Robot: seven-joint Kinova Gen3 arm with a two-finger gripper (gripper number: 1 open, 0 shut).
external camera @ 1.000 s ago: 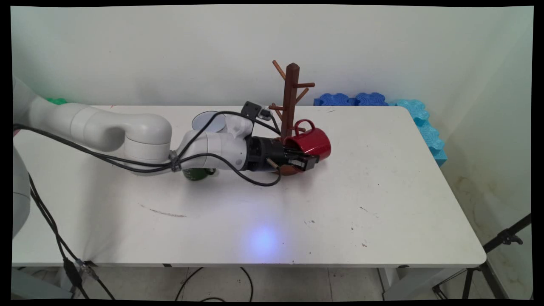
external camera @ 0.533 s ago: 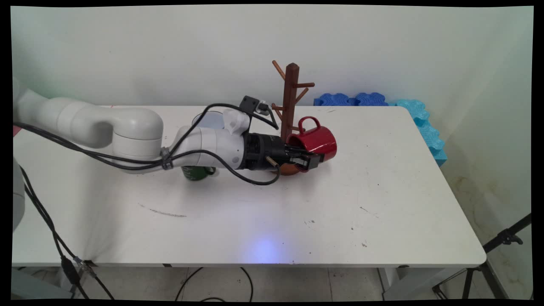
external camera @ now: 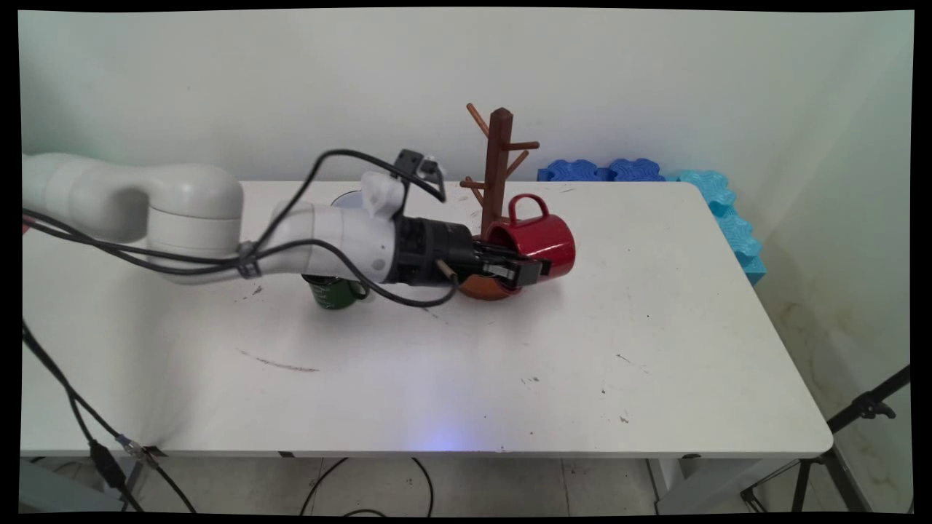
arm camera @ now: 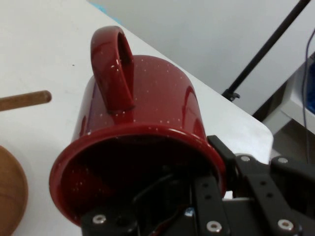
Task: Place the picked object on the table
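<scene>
Gripper [external camera: 526, 270] clamping the red mug's [external camera: 537, 240] rim, one finger inside, mug lying sideways, handle up, beside the wooden mug tree [external camera: 498, 171], green mug [external camera: 335, 292] sitting under the arm

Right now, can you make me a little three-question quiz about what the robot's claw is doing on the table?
1. True or false: the claw is shut on the rim of the red mug.
2. Which way does the red mug's handle point in the main view? A) up B) down at the table C) at the green mug
3. Fill in: the wooden mug tree stands just ____ the red mug.

Key:
1. True. One finger sits inside the mug and one outside, as the hand view shows.
2. A. The mug is tipped on its side with the handle on top.
3. Behind. Its round base shows below the claw, and the green mug sits under the arm.
</scene>
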